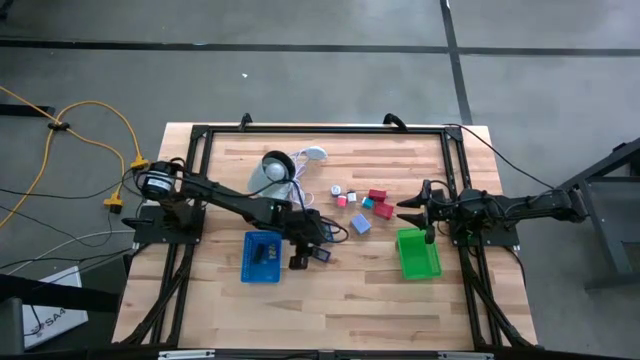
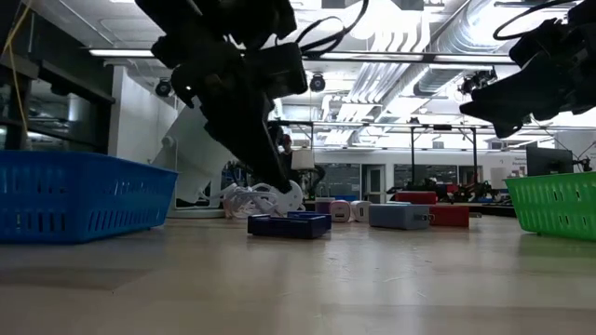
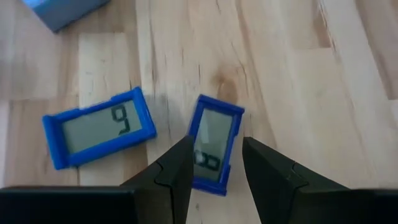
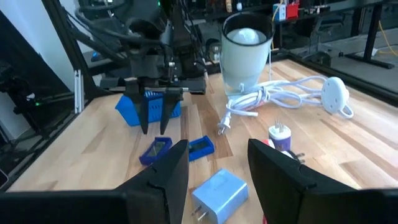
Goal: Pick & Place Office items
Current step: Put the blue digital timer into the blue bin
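Observation:
Two small blue-framed display pieces lie flat on the wood: one [image 3: 99, 127] to the side, the other [image 3: 214, 152] under my left gripper [image 3: 216, 142]. That gripper is open and slants down, its fingers standing just above this piece, one on each side of it, without touching. More office items, red [image 1: 377, 196], pink [image 1: 342, 201], teal [image 1: 367, 203], white [image 1: 338, 190] and a pale-blue block [image 1: 360, 223], lie in a cluster at mid-table. My right gripper [image 1: 412, 212] waits open at the right, above the table, with nothing between its fingers.
A blue tray [image 1: 262, 268] lies left of my left gripper, and a green tray [image 1: 418, 258] lies near my right gripper. A grey-white round object [image 1: 272, 172] with a white cord [image 4: 292, 90] sits toward the far side. Bare wood lies along the near edge.

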`<state>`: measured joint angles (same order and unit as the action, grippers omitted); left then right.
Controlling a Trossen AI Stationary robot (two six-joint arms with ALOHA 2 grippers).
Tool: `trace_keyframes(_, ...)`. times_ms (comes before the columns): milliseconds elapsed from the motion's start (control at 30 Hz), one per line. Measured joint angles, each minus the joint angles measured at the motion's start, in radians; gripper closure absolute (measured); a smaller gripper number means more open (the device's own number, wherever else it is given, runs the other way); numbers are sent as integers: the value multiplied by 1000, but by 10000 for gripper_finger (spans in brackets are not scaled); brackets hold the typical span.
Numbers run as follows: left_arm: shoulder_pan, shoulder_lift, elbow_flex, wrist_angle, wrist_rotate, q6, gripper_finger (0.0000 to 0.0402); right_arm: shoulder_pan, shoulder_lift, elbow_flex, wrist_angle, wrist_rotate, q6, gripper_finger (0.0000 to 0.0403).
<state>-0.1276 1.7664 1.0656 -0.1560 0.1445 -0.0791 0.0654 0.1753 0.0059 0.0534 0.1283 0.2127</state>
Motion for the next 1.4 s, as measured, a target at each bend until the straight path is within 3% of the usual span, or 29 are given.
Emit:
trace_keyframes(400, 0, 0, 0, 15, -58, -66, 268, 0, 2, 0, 2, 0, 0, 250)
trace_keyframes(1000, -3, -2, 0, 3, -76, -31, 267, 0, 2, 0, 2, -1, 0, 250)
trace_keyframes(1400, -17, -2, 0, -2, -77, -26, 210, 0, 2, 0, 2, -1, 0, 250)
